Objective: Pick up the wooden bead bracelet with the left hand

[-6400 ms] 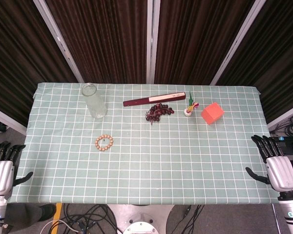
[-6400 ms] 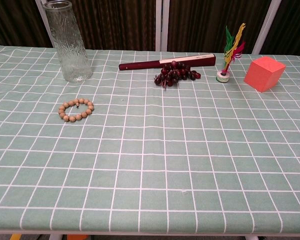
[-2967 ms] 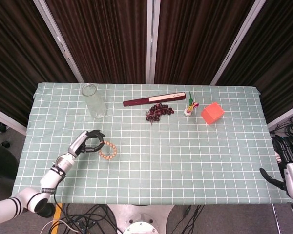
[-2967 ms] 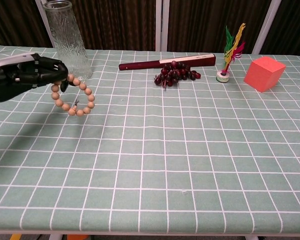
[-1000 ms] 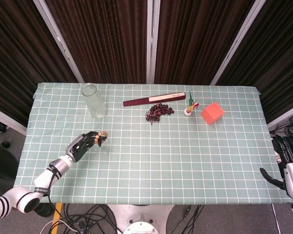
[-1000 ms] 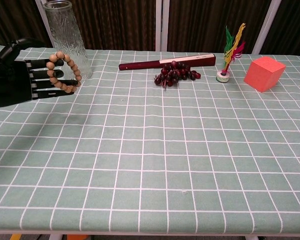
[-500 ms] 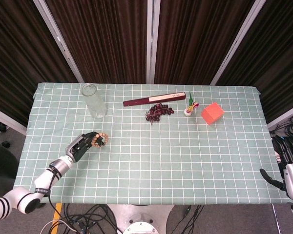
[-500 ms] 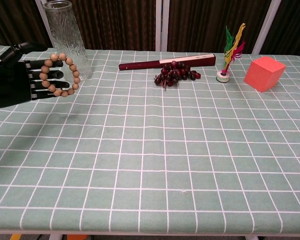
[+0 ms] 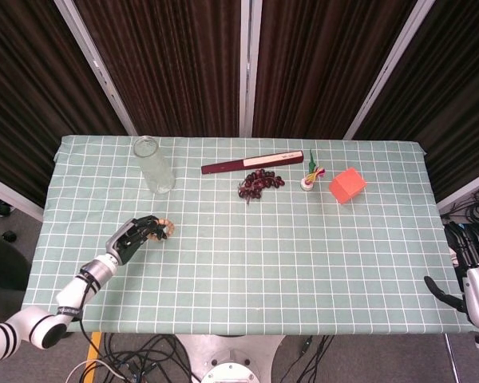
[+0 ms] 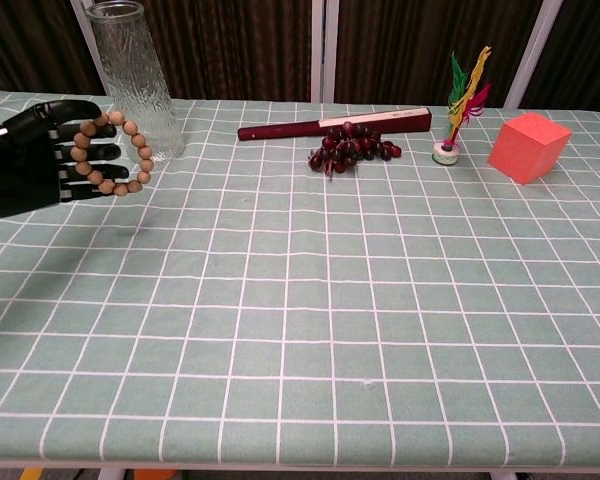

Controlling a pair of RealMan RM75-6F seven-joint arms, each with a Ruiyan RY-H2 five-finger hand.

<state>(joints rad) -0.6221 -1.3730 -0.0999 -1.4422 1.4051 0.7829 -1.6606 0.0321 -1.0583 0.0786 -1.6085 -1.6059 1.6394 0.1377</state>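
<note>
My left hand [image 10: 25,170] is lifted above the left part of the table with the wooden bead bracelet [image 10: 130,150] looped over its dark fingers. In the head view the same left hand [image 9: 132,237] shows a few tan beads of the bracelet [image 9: 166,228] at its fingertips. The bracelet hangs clear of the green checked cloth [image 10: 310,300]. My right hand [image 9: 473,275] stays beyond the table's right front corner, fingers spread, holding nothing.
A tall glass vase [image 10: 135,80] stands just behind and right of my left hand. Further back lie a dark red folded fan [image 10: 332,124], a bunch of dark grapes [image 10: 350,147], a feathered shuttlecock [image 10: 450,130] and an orange box [image 10: 527,146].
The left hand has moved forward and right from the table's left edge and picked up the bracelet, which was lying on the cloth. The right hand has risen slightly.
</note>
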